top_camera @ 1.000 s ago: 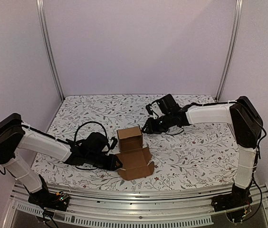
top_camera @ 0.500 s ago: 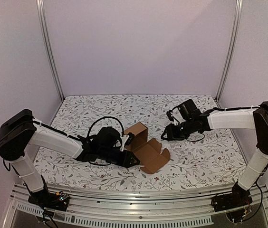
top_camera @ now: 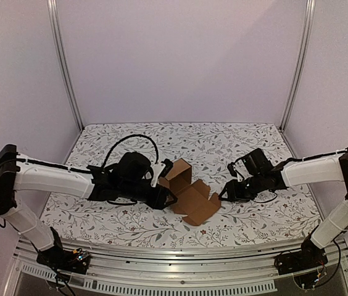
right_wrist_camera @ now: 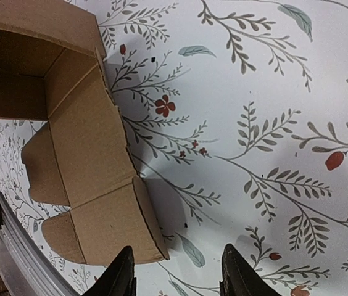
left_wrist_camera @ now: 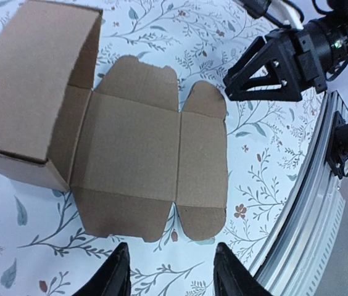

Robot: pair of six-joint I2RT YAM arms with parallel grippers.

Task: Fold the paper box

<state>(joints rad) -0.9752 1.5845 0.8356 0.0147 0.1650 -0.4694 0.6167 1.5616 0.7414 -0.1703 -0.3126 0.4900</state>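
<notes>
Brown cardboard forms the paper box [top_camera: 188, 190], which sits near the middle of the floral-printed worktop [top_camera: 118, 145], a little toward the near edge. Its body [left_wrist_camera: 32, 92] is already raised into an open carton. The lid panel [left_wrist_camera: 134, 151] and the tuck flap [left_wrist_camera: 202, 166] lie spread on the cloth, reaching out to the near right. Rounded dust flaps [left_wrist_camera: 138, 77] stick out at the sides of the flat part.

Both arms come in low and flank the box from opposite sides. The left pincer [left_wrist_camera: 171, 272] hangs beside the left dust flap of the lid panel. Its fingers are moderately apart with nothing between them. The right pincer [right_wrist_camera: 177, 271] is close to the outer edge of the tuck flap, also parted and empty. Whether either tip touches the cardboard I cannot tell.

In the right wrist view the tuck flap's free edge seems to ride slightly off the cloth and throws a shadow beside it. That lifted edge is probably why the right arm approaches from this side, since it offers a place for a finger to slip under or nip the thin sheet. The left arm's position next to the carton suggests it is there to steady the box.

By my reading the walls are done and the lid is not yet closed. The light carton could easily skid on the cloth if pushed from one side only.
</notes>
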